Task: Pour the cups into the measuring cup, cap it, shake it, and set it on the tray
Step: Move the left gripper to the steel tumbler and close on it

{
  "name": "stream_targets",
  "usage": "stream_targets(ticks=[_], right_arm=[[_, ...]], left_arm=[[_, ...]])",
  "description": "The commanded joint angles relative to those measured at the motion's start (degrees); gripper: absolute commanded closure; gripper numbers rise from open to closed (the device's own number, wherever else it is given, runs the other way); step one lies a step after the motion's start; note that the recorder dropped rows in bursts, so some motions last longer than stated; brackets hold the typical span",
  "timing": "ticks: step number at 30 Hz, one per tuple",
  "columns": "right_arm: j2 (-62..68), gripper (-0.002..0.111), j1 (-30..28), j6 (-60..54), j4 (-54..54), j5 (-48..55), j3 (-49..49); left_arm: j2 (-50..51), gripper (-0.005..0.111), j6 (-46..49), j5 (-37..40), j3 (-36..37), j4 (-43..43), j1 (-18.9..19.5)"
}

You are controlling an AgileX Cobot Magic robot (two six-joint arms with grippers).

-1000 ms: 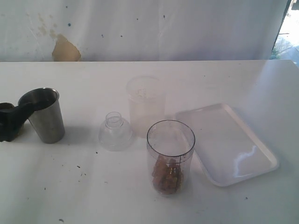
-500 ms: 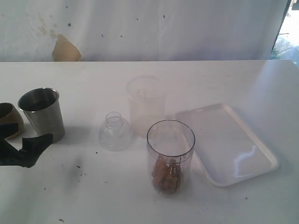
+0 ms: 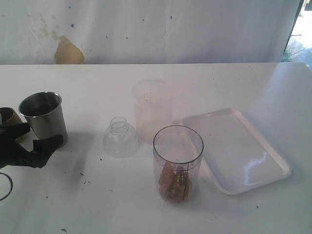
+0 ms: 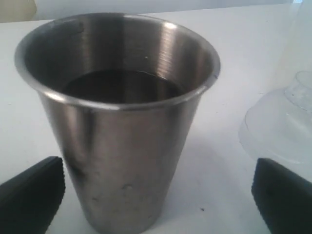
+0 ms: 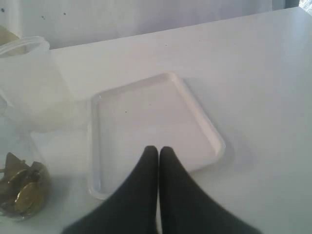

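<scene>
Left side | your left gripper (image 3: 43, 135), jaws wide, has come back to bracket the steel tumbler (image 3: 45, 119) | not gripped yet; its pour likely next

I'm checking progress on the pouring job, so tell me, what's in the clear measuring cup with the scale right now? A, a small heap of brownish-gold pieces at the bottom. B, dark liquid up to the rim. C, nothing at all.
A: the measuring cup holds brownish-gold pieces heaped at its bottom, and the wall above them is clear.
</scene>
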Motion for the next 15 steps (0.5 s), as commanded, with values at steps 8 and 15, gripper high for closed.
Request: stream_targets(ticks=[8, 15], right_arm=[[-0.3, 0.108, -0.5, 0.0, -0.3, -0.1, 0.3], [-0.3, 0.108, -0.5, 0.0, -0.3, -0.1, 0.3]], left_arm=[[4.7, 0.002, 0.2, -1.4, -7.6, 2.6, -0.2], [4.9, 0.002, -0.1, -0.6, -11.2, 2.5, -0.2]])
